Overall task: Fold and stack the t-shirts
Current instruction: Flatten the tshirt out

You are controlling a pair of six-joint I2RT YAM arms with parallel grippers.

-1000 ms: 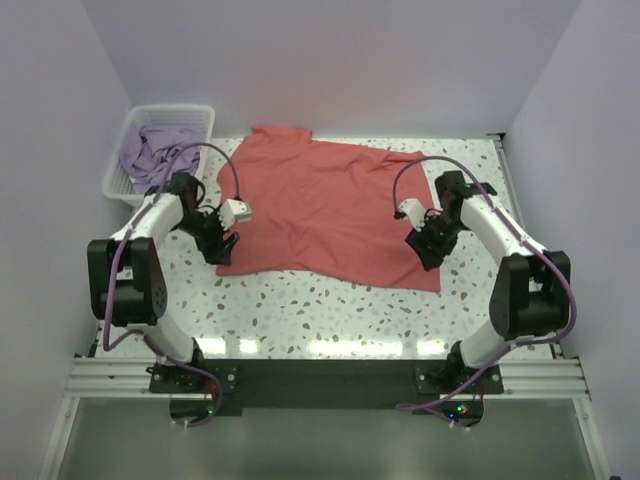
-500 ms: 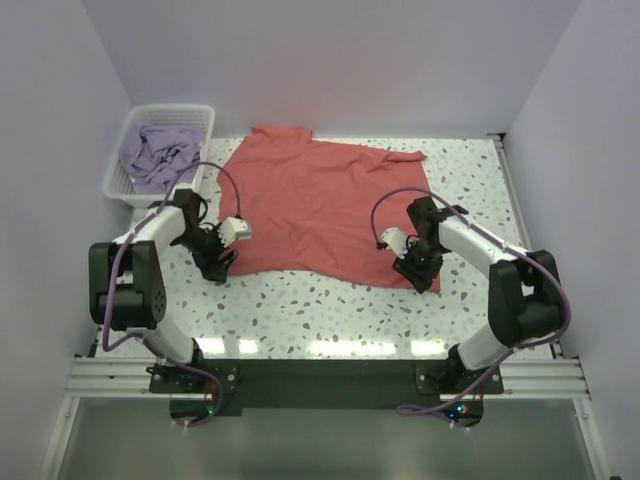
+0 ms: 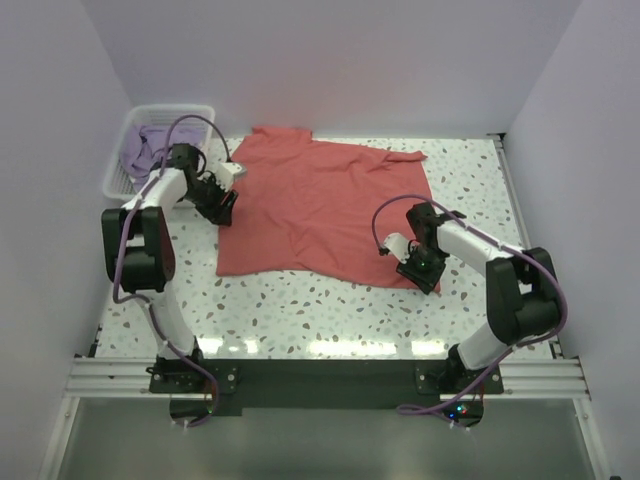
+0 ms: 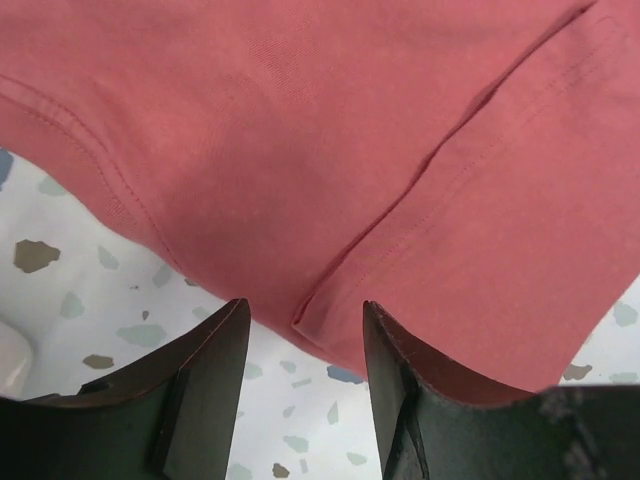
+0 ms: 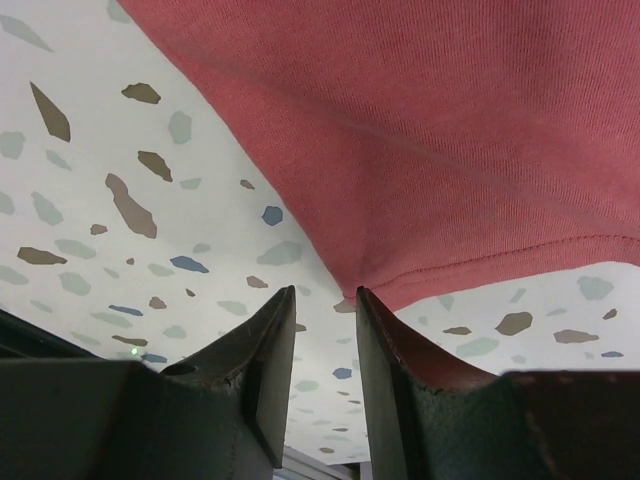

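Between lilac walls (image 3: pixel 330 60), on the speckled table (image 3: pixel 300 305), left fingers (image 4: pixel 200 390) and right fingers (image 5: pixel 255 375) stand parted at the coral-red t-shirt (image 3: pixel 320 200).

Left tool (image 3: pixel 222 202) and right tool (image 3: pixel 420 270) sit low, jaws parted.

The left arm (image 3: pixel 132 255) and the right arm (image 3: pixel 470 240) are showing one build: rounded white link shells alternating with chunky black joint housings. A purple cable (image 3: pixel 190 120) is running along each arm and arching free near the wrist, and a small white camera block (image 3: pixel 397 243) is sitting on each wrist. The left fingers (image 4: pixel 205 385) are looking dark, flat and blade-like, with bevelled inner edges and a scuffed, faintly reddish sheen. The right fingers (image 5: pixel 255 375) are looking alike, with chipped tips. Both bases are sitting on a black plate (image 3: pixel 320 385) backed by a silver slotted rail (image 3: pixel 100 375), with tiny green lights (image 3: pixel 458 408) glowing at the near edge.
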